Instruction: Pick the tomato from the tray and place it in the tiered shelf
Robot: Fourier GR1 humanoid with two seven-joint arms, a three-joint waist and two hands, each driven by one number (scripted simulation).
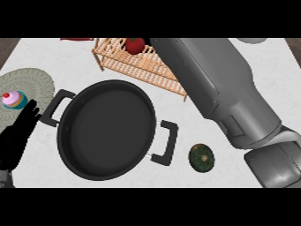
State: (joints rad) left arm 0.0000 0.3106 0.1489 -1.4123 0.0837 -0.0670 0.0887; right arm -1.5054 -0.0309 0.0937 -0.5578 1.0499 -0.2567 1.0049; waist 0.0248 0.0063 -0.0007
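At far left, the open left robot hand (13,137) rests, fingers up, beside a cupcake (13,99) on a mat (39,81). A black pan (107,130) sits mid-desk (198,119), a green squash (202,157) at its right. The tomato (135,45) lies in the wooden shelf (146,70). The right forearm (224,92) reaches over it; its robot hand is hidden.

Shelf (140,66) upper centre: pale slatted wood. Pan (107,130) mid-frame: matt black, smooth. Counter (257,88): white, faintly marbled. Mat (39,86) upper left: woven cloth. My forearm (211,84): smooth grey plastic.
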